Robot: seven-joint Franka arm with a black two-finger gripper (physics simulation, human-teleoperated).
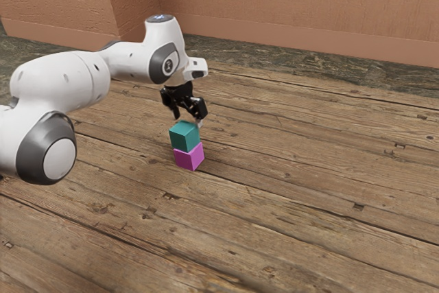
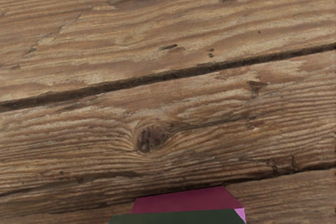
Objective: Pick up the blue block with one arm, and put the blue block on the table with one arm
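The black gripper [image 1: 188, 119] is just over the blue block, its fingers spread apart, one of them close to the block's top at its far side. Teal in colour, the blue block [image 1: 184, 137] rests on top of a magenta block [image 1: 189, 157], slightly turned relative to it. In the wrist view, the blue block [image 2: 178, 218] is a dark green strip at the lower edge, directly under the hand, and the magenta block [image 2: 181, 202] juts out from beneath it. Whether a fingertip touches the blue block cannot be told.
The wooden plank table [image 1: 302, 190] spreads around the two stacked blocks, with bare planks toward the exterior view's right and front. The arm reaches in from the exterior view's left. Behind the table stands a reddish wall [image 1: 295, 5].
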